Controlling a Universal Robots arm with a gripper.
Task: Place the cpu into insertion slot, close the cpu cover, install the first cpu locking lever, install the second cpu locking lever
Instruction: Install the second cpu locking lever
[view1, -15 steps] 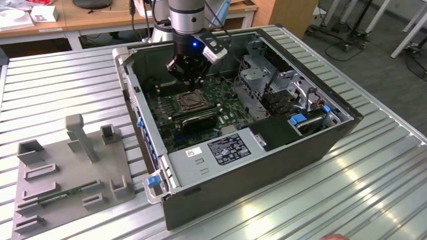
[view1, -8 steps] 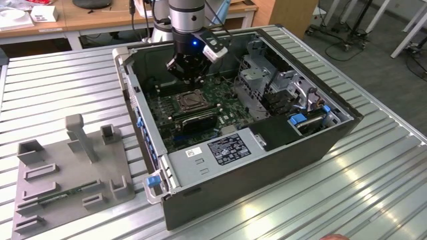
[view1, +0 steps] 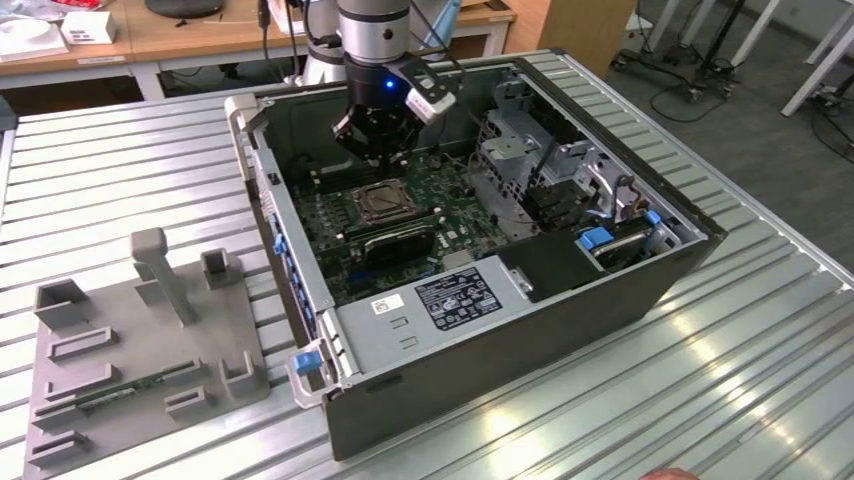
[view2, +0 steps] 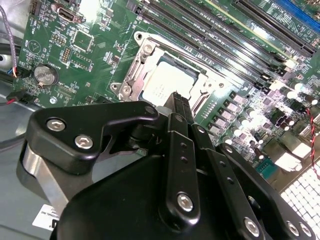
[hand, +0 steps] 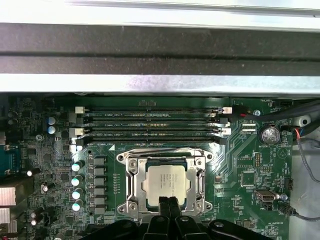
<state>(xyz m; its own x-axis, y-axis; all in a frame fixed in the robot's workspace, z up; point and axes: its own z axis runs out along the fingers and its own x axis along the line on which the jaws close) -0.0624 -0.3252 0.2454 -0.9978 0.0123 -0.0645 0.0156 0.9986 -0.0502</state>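
The cpu, a pale square chip, lies flat in the insertion slot on the green board inside the open computer case. The cpu cover, a silvery frame, lies down around the chip, which shows through its window. My gripper hangs just above the socket's edge, its two black fingers pressed together with nothing between them. The tips stand over the frame's rim beside the chip. I cannot tell if they touch it.
Long memory slots run beside the socket. A black finned block and the grey power supply lie toward the case front, and drive cages fill the exterior view's right. A grey fixture sits on the slatted table.
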